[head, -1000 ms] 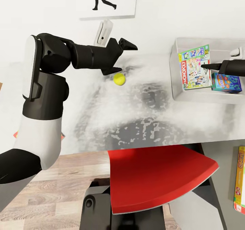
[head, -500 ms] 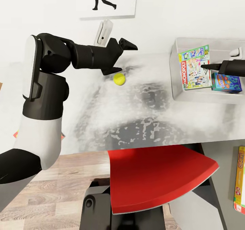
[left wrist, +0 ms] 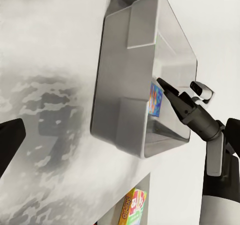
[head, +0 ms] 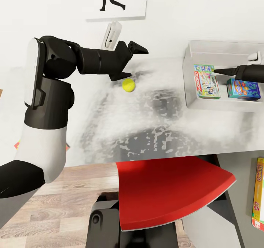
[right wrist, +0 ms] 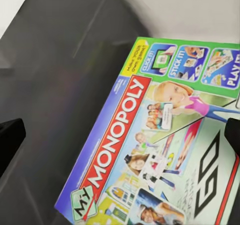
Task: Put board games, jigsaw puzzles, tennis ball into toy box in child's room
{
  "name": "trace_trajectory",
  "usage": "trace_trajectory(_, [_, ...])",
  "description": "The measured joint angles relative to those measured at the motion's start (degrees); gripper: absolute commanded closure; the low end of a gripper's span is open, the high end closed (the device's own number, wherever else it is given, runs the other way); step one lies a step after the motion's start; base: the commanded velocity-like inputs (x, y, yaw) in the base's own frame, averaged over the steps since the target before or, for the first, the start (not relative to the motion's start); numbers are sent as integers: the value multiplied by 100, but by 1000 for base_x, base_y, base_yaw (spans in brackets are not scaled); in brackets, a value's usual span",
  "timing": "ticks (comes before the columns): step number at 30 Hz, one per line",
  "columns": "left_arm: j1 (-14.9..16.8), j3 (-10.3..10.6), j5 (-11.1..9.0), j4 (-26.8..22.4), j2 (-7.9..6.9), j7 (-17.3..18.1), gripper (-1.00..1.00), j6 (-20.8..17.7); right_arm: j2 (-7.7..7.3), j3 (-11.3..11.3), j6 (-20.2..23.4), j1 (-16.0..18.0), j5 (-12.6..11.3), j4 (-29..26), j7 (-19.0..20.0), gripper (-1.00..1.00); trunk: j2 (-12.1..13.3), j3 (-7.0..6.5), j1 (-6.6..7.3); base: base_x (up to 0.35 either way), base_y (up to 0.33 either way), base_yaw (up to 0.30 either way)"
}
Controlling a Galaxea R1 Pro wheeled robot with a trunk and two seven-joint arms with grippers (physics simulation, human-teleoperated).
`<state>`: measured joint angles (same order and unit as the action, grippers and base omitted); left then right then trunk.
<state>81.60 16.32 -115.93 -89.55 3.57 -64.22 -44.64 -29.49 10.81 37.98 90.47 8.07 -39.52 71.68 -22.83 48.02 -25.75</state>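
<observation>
The tennis ball (head: 128, 85) lies on the light-grey table (head: 110, 130). My left gripper (head: 132, 62) hangs open just above and behind it, not touching. At the right stands the toy box (head: 190, 94), also seen side-on in the left wrist view (left wrist: 125, 80). Inside it a green-white-red Monopoly board game (head: 207, 82) lies flat beside a smaller blue board game (head: 242, 89). My right gripper (head: 220, 71) hovers open over the Monopoly box (right wrist: 160, 150), its fingertips (right wrist: 10, 140) spread wide with nothing between them. The Skip-Bo board game (head: 258, 193) lies on the dark-grey section.
A red chair (head: 172, 189) is pushed under the table's front edge, close to my base. A white device (head: 112, 35) hangs on the wall behind my left gripper. A colourful flat corner (head: 16, 144) peeks out from behind my left arm.
The Monopoly box stood tilted up at my right gripper's tip; it now lies flat on the toy box's floor. The right gripper's tip has shifted slightly. The left arm and ball have not moved.
</observation>
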Motion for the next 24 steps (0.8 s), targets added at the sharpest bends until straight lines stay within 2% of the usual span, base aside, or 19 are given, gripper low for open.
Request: trace_trajectory(24, [1, 2, 0, -1, -1, 0, -100, 0, -58, 34, 7, 66, -33, -48, -41, -100, 0, 0, 0, 0, 0, 0])
